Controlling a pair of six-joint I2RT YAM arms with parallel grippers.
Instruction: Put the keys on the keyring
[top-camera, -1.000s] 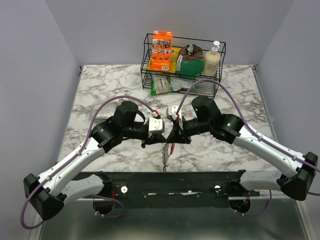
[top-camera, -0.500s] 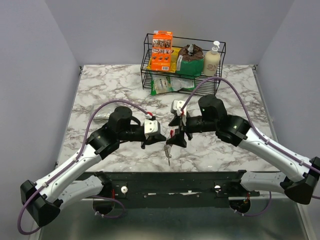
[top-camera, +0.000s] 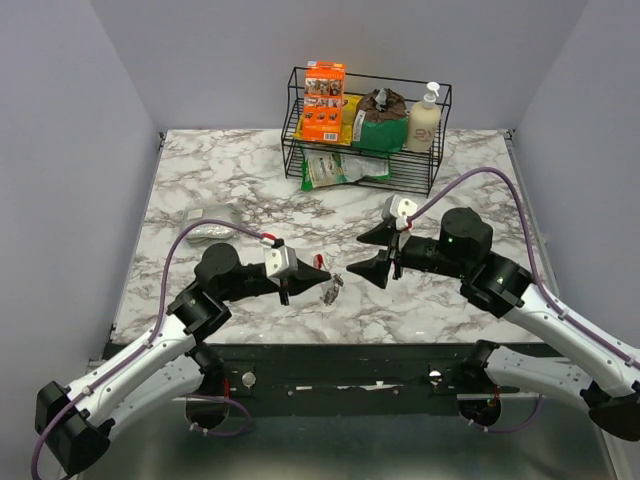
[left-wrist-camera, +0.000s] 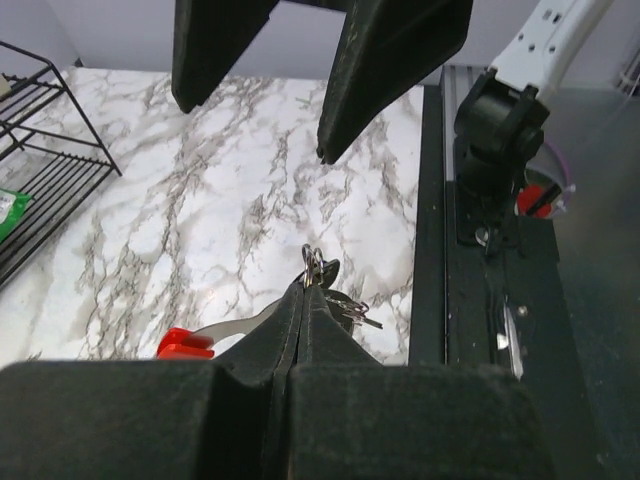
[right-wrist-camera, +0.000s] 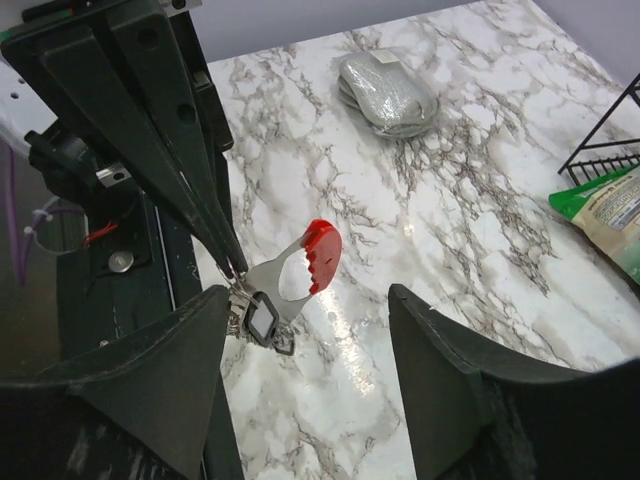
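The left gripper (top-camera: 314, 287) has its jaws clamped on the keys (left-wrist-camera: 346, 309) near the surface's (top-camera: 200, 180) front edge. The right gripper's (top-camera: 372, 252) jaws gape apart nearby.

Tabletop (top-camera: 470, 190): smooth white-and-grey marble pattern with a soft sheen. Keys (left-wrist-camera: 345, 310): bare, bright silver metal. Flat tag (right-wrist-camera: 262, 277): dull silver metal with a glossy red plastic tip. Left gripper (left-wrist-camera: 304, 292) and right gripper (right-wrist-camera: 310, 300): matt black plastic, faintly ridged. Arm shells (top-camera: 130, 352): glossy white plastic. Wire basket (top-camera: 436, 150): thin black-coated metal rod. Pump bottle (top-camera: 425, 125): smooth cream plastic. Green packet (top-camera: 340, 170): shiny film.
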